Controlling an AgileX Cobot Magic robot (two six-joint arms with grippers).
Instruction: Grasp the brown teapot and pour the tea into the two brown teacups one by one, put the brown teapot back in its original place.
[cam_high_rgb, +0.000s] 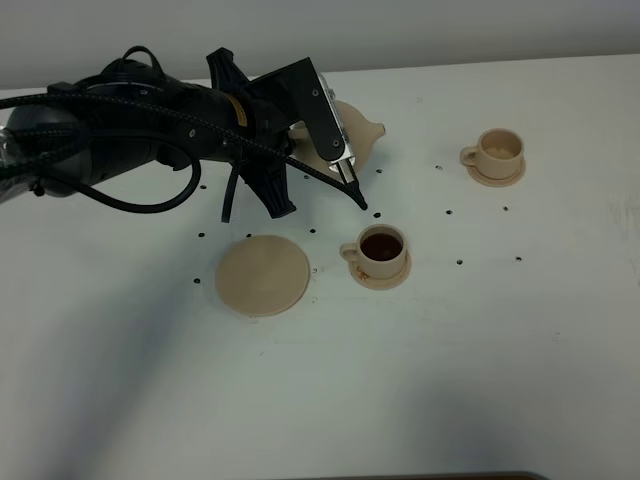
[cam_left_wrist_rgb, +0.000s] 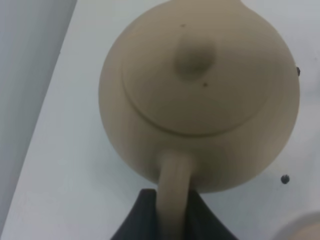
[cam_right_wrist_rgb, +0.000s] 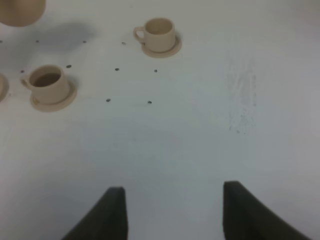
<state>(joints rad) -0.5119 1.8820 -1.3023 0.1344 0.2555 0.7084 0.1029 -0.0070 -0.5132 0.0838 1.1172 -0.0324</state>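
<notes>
One teapot (cam_left_wrist_rgb: 200, 95), handle between left jaws

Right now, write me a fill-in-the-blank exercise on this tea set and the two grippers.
1. The left gripper is shut on the brown teapot's ____.
2. The near teacup holds dark tea; the far teacup looks ____.
3. The wide saucer carries ____.
4. The right gripper's jaws stand ____.
Missing words: handle; empty; nothing; open.
</notes>
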